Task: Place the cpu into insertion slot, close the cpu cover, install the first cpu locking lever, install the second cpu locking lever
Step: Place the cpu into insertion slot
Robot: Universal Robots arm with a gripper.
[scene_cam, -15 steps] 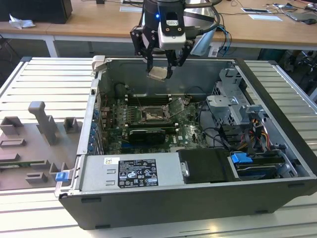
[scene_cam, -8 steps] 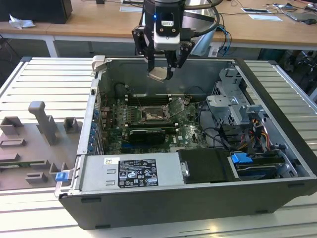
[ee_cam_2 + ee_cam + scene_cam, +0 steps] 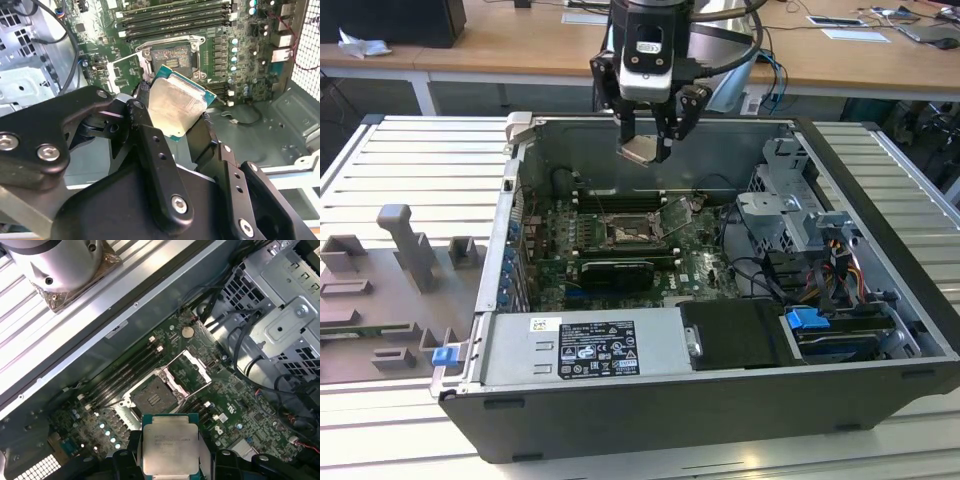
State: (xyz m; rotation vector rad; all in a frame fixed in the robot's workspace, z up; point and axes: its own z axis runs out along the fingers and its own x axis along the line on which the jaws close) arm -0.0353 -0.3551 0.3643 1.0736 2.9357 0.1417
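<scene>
My gripper is shut on the cpu, a small square chip with a silvery-beige top, and hangs above the open computer case. In both wrist views the cpu sits between the black fingers. The insertion slot lies below on the green motherboard, its dark centre bare. The cpu cover stands swung open beside the slot.
Long black memory slots run behind the socket and a black expansion card lies in front. A grey power supply fills the case front. A drive cage with cables stands on the exterior view's right, a grey fixture on its left.
</scene>
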